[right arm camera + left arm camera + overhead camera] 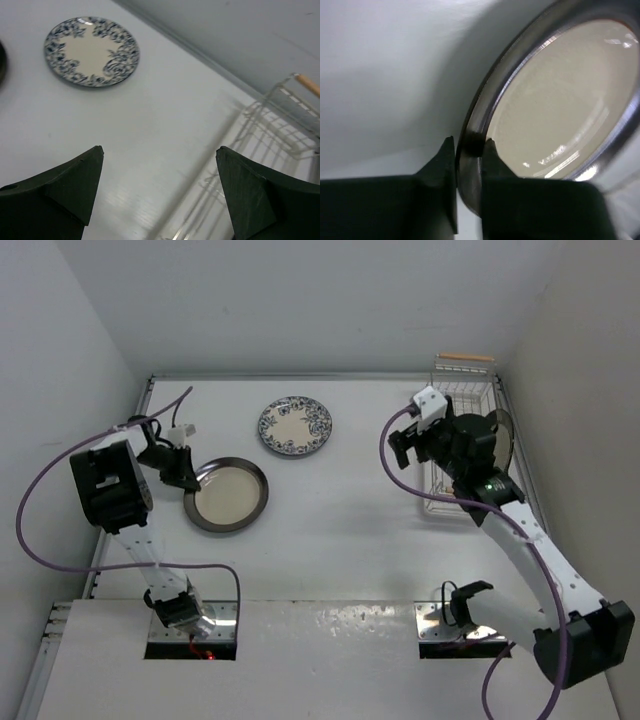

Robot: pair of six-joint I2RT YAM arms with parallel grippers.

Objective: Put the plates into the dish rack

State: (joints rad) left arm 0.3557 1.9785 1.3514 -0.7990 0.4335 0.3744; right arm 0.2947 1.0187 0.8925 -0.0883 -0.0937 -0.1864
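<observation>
White walls close in a white bench [350, 540], and the dish rack [462, 390], a white wire basket with a light wooden handle [465, 358] at its far end, sits in the far right corner against the wall.

Well to the left of the rack, across most of the bench, lies the plate with the plain dark grey rim [228, 495]. The left arm [110, 485] reaches it from the side away from the rack. Its jaws are clamped on the rim: in the left wrist view one black tip sits outside the grey edge and the other inside it, on the cream face of the plate [560, 100]. Whether that edge is lifted off the bench cannot be told.

Between that plate and the rack, nearer the back wall, the plate with the blue floral rim [295, 426] lies flat and apart from everything else.

The right arm [520, 530] stretches to the rack's left side. Its jaws stand wide apart with nothing between them; in the right wrist view they frame bare bench, with the floral plate [91, 51] beyond on the left and the rack's wires [280, 125] on the right.

Inside the rack a third plate [508, 430] stands on edge, mostly hidden behind the right arm, and its rim pattern cannot be made out.
</observation>
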